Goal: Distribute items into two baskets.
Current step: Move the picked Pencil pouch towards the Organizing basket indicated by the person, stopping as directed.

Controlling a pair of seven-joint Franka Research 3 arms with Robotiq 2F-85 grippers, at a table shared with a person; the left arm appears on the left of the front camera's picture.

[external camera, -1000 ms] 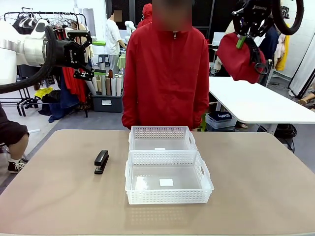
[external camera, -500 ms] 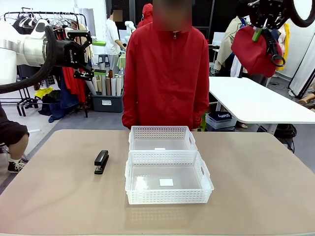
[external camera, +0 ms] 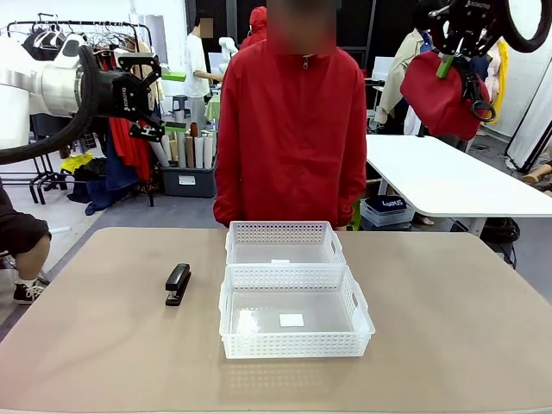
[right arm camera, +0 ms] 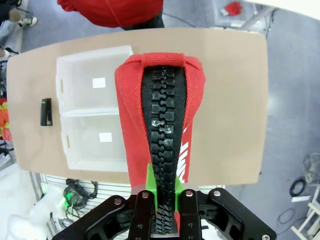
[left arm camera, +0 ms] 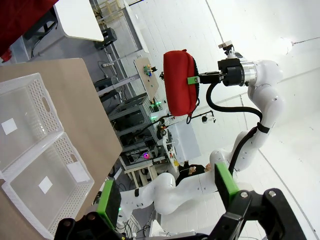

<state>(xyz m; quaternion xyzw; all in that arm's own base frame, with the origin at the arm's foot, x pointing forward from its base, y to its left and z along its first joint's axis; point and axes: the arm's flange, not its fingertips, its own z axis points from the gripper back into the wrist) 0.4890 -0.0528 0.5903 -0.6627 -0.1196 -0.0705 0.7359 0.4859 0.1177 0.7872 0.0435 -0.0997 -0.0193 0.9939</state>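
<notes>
High at the right of the front view, my right gripper (external camera: 448,62) is shut on the red zip pouch (external camera: 436,95), which hangs well above the table. The right wrist view looks down the pouch (right arm camera: 131,120) and its black zipper from the gripper (right arm camera: 162,192). Two white lattice baskets stand one behind the other mid-table, the far basket (external camera: 280,233) and the near basket (external camera: 293,345). The black stapler (external camera: 178,283) lies left of them. My left gripper (external camera: 159,102) hangs open high at the left. Its wrist view shows the open gripper (left arm camera: 167,195), the pouch (left arm camera: 180,82) and both baskets (left arm camera: 35,95).
A person in a red jacket (external camera: 291,129) stands at the far edge behind the baskets, arms down. The tan table (external camera: 448,328) has bare room right of the baskets and in front of them. From above, the stapler (right arm camera: 45,111) lies beside the baskets (right arm camera: 95,50).
My right gripper has carried the pouch to the right and a little higher. The left arm, baskets and stapler have not moved.
</notes>
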